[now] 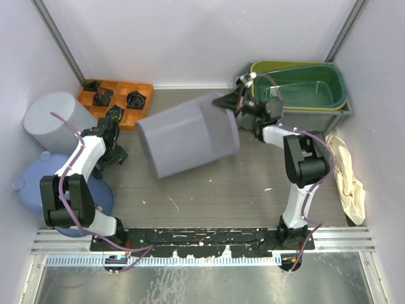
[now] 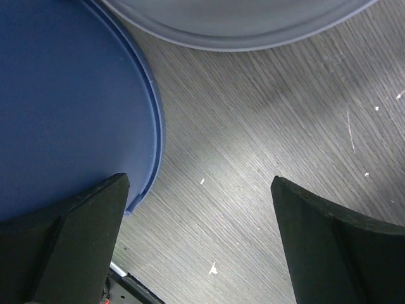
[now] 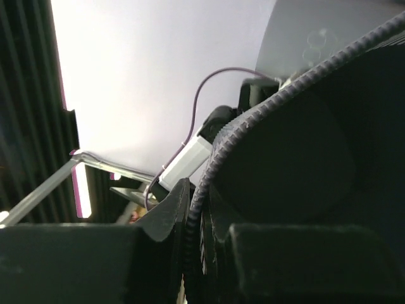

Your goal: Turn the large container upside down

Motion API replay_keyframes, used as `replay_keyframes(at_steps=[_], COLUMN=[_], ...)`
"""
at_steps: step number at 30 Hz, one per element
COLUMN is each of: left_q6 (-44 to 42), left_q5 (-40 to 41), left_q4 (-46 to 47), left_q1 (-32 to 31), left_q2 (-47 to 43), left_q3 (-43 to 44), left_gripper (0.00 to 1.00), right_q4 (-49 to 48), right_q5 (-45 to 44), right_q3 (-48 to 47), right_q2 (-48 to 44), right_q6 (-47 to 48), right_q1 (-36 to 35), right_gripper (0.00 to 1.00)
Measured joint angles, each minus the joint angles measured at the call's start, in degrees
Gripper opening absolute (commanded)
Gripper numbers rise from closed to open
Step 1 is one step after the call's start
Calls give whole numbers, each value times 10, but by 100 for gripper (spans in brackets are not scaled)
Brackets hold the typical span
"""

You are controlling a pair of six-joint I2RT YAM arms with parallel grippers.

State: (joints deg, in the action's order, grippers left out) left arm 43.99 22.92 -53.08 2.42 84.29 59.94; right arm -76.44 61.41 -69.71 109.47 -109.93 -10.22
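While the large container (image 1: 186,139) lies tipped on its side at table (image 1: 209,190) centre, the right gripper (image 1: 231,101), at 1 o'clock, is clamped on its rim, the contact largely hidden. The left gripper (image 2: 199,183), at 9 o'clock: jaws spread wide, empty.

The table (image 1: 209,190) is grey, with thin lines like wood and a few tiny white bits on it. In the middle the large container (image 1: 188,139) is tipped over on its side, its open end toward the back right. At the back left sits an orange tray (image 1: 119,94) with black parts in it. A round grey tub (image 1: 44,114) stands by the left wall, and a tall blue tub stands in front of it. At the back right is a grey box (image 1: 316,119) with green tubs stacked inside. A pale cloth (image 1: 348,174) lies along the right side
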Motion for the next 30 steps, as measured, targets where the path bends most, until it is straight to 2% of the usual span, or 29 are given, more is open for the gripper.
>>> replay_keyframes(at_steps=[4,8,17,20,23,24,27,30], left_q6=[1,-1,-2,-9,-17,-19,-29,-31], left_q5=[21,55,67,66,66,66,66,61], left_q4=[-7,-19,-47,-56,-65,-66,-66,-66], left_q1=[4,10,16,16,16,16,16,16], left_q2=[-13,-20,-25,-25,-24,-24,-23,-20], left_q3=[0,0,20,40,67,75,97,105], left_gripper=[98,98,98,97,97,97,96,96], right_q4=[-65,-99,-102,-102,-91,-77,36,206], right_q5=[-40,-70,-90,-97,-92,-86,-84,-87], right_q3=[70,63,-52,-52,-26,-12,13,16], right_q2=[34,81,204,222,213,202,153,80], right_q6=[-37,-61,-84,-82,-62,-34,116,317], right_q1=[-71,-124,-99,-64,-32,-23,-12,-10], right_gripper=[0,0,2,11,31,35,46,63])
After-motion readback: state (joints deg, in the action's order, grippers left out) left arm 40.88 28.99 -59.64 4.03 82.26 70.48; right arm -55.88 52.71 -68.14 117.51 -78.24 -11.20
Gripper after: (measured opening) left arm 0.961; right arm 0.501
